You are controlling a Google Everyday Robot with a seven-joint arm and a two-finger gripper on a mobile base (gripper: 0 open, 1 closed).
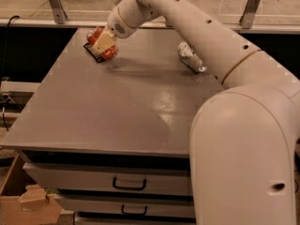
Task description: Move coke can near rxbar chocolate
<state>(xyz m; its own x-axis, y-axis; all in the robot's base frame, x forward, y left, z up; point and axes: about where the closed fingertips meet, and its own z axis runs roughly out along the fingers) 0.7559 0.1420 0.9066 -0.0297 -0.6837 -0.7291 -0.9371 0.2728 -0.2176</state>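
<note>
My gripper point(103, 43) is at the far left of the grey table top point(122, 107), shut on the coke can point(108, 54), a red-orange can whose ends show on both sides of the tan fingers point(104, 41). The can hangs low over the rxbar chocolate point(93, 51), a dark flat bar of which only the left and near edges show beneath the can. I cannot tell whether the can touches the bar or the table.
A silver-white can point(191, 56) lies on its side at the far right of the table. My white arm point(243, 125) fills the right foreground. Drawers point(129, 184) sit under the table front; a cardboard box point(28, 205) stands at lower left.
</note>
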